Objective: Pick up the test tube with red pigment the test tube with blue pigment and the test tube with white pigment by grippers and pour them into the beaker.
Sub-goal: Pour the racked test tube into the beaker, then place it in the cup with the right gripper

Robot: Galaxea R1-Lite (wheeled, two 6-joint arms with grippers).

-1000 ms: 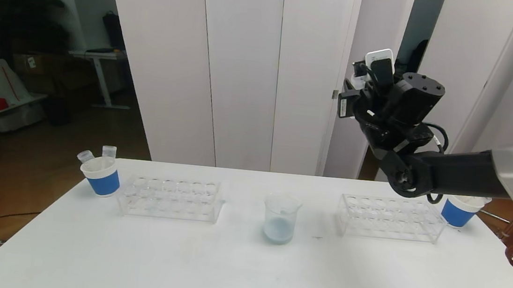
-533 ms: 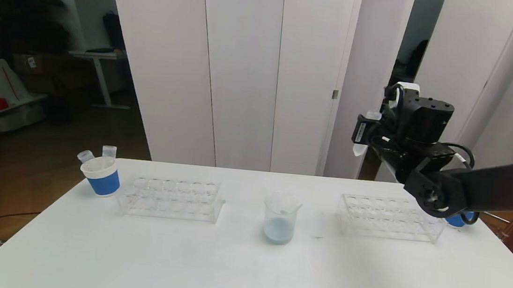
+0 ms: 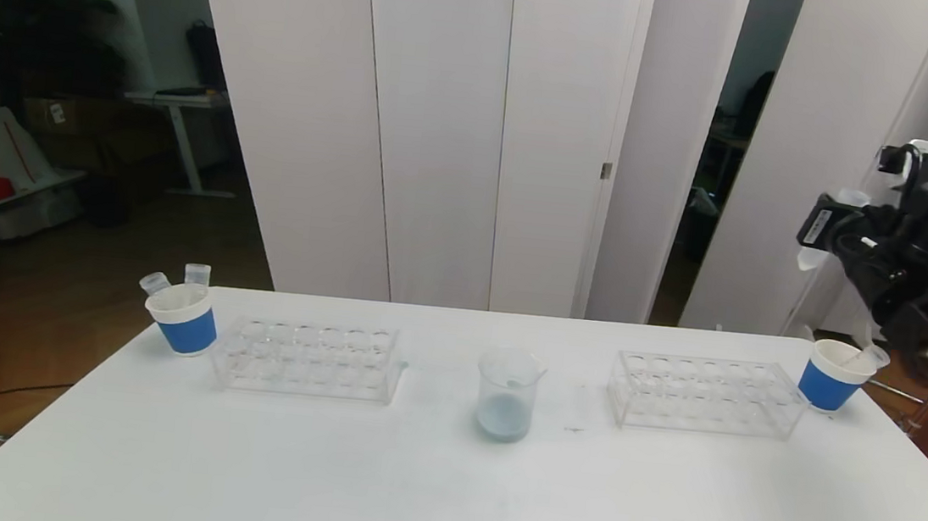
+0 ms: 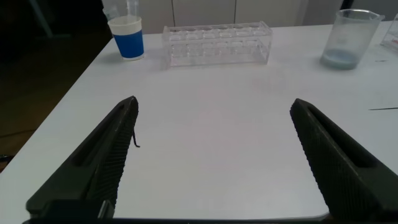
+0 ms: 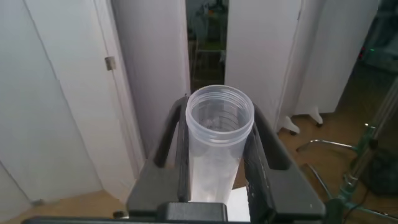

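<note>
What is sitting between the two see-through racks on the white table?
In the head view, the clear glass beaker with pale bluish liquid stands alone between the left clear plastic rack and the right clear plastic rack; the rest is bare table.

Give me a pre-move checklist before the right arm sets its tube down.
1. Right gripper shut on the test tube: ok.
2. Tube emptied: looks empty from the right wrist view, ok.
3. Paper cup at the table's right end upright, one tube already leaning in it: ok.
4. Gripper lined up over that cup: not ok, it hangs high above it.
5. Beaker upright, pale bluish liquid inside: ok.
6. Left gripper open above the bare table: ok.
</note>
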